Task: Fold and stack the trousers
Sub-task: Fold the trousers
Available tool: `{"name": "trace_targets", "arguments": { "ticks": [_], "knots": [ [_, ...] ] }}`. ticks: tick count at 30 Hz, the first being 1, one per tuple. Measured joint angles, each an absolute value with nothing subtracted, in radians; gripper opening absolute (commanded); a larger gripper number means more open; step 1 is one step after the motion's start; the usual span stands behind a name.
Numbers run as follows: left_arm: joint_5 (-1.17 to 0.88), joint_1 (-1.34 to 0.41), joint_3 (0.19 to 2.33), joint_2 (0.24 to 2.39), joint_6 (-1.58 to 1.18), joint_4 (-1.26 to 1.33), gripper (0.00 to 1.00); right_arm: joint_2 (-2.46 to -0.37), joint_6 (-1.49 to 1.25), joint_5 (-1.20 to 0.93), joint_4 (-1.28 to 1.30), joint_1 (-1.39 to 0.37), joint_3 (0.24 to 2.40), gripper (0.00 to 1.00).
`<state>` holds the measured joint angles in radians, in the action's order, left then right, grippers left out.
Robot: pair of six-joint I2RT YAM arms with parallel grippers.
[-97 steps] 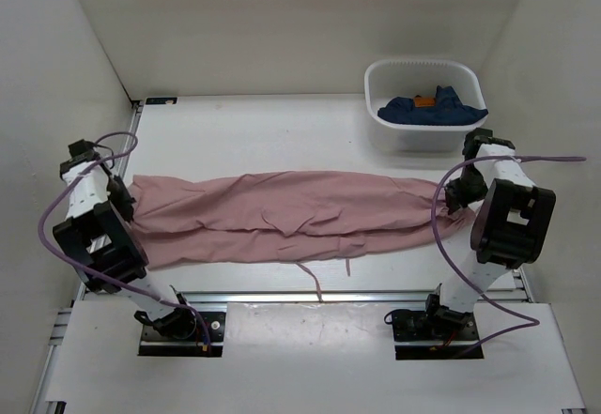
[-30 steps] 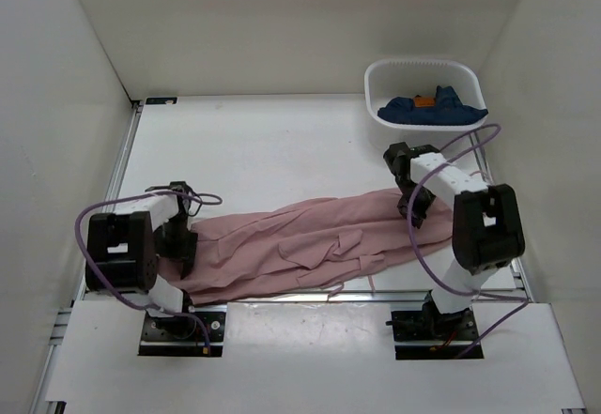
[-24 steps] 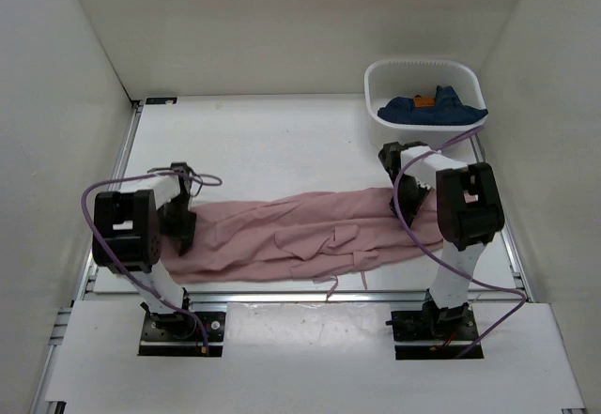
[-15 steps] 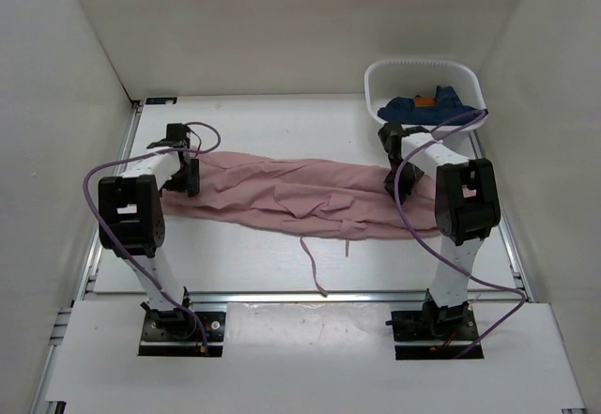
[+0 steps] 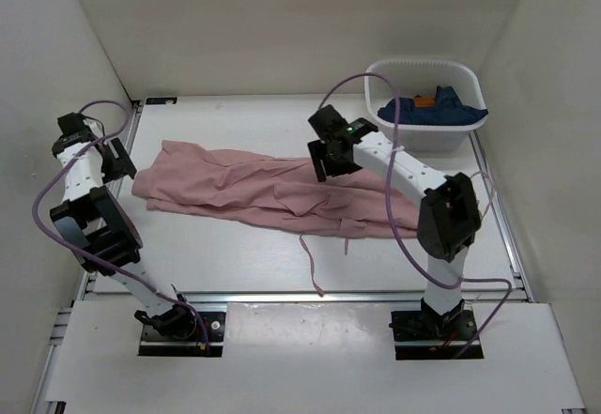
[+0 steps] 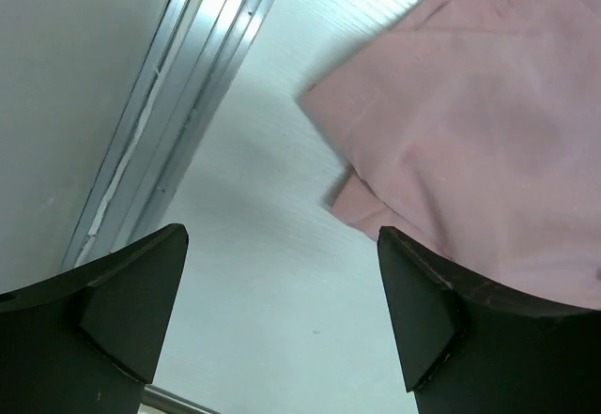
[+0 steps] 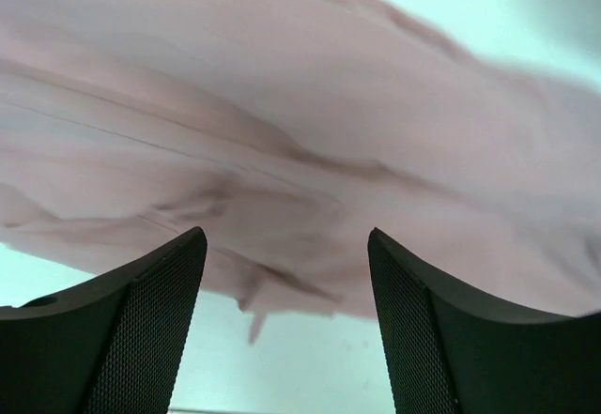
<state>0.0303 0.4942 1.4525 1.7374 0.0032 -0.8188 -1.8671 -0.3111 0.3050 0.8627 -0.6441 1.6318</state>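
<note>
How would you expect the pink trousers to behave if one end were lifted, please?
The trousers would probably droop and trail, since the fabric lies wrinkled and flat. The loose drawstring may well drag or snag.

Lab cell, white walls (image 5: 282, 29), aluminium rails (image 5: 310, 295)

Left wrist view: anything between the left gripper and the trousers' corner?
Nothing. In the left wrist view only bare table lies between the open left gripper and the trousers.
</note>
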Motion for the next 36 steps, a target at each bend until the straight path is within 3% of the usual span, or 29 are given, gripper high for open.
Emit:
{"name": "trace_targets", "arguments": {
  "ticks": [7, 12, 14, 16, 19, 20, 25, 27, 36],
  "knots": [
    [-0.076, 0.535, 1.525, 1.943, 0.001, -0.843, 0.97, -2.091, -0.154, 0.283, 0.839, -0.776, 1.812, 0.84],
    [-0.129, 0.535, 1.535, 2.061, 0.001, -0.862, 0.97, -2.184, -0.117, 0.26, 0.844, -0.807, 1.818, 0.82],
    [-0.146, 0.535, 1.541, 2.078, 0.0, -0.87, 0.95, -2.204, -0.109, 0.245, 0.844, -0.803, 1.823, 0.76],
    [-0.167, 0.535, 1.552, 2.08, -0.001, -0.869, 0.83, -2.21, -0.101, 0.233, 0.844, -0.799, 1.824, 0.65],
    [-0.188, 0.535, 1.56, 2.092, -0.008, -0.861, 0.57, -2.211, -0.097, 0.223, 0.841, -0.796, 1.824, 0.38],
    [-0.194, 0.535, 1.56, 2.097, -0.004, -0.86, 0.51, -2.211, -0.096, 0.22, 0.841, -0.794, 1.823, 0.24],
    [-0.221, 0.534, 1.562, 2.107, -0.008, -0.86, 0.14, -2.211, -0.101, 0.216, 0.841, -0.793, 1.824, 0.06],
    [-0.226, 0.533, 1.562, 2.107, -0.004, -0.859, 0.14, -2.211, -0.105, 0.218, 0.841, -0.794, 1.823, 0.01],
    [-0.206, 0.533, 1.562, 2.07, -0.004, -0.852, 0.14, -2.183, -0.124, 0.237, 0.85, -0.793, 1.831, 0.0]
  ]
}}
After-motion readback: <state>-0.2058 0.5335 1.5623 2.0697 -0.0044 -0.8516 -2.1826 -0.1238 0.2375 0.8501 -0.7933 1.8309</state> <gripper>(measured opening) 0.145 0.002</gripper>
